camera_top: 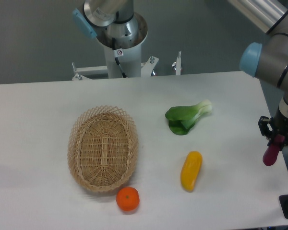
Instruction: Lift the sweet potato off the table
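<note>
- Dark maroon, the sweet potato (271, 154) hangs nearly upright at the right edge of the table (38, 120), its upper end pinched in my gripper (277, 140), its lower end free.
- My gripper's black fingers are closed against the potato's top, holding it.
- I cannot tell whether the lower tip touches the white tabletop or sits just above it.
- To its left, well apart, lies the yellow-orange vegetable (191, 170), tilted slightly.
- Above that rests a green bok choy (186, 117), pale stalk pointing up-right.
- Farther left sits an oval wicker basket (102, 148).
- A round orange fruit (127, 199) lies just below the basket's lower rim.
</note>
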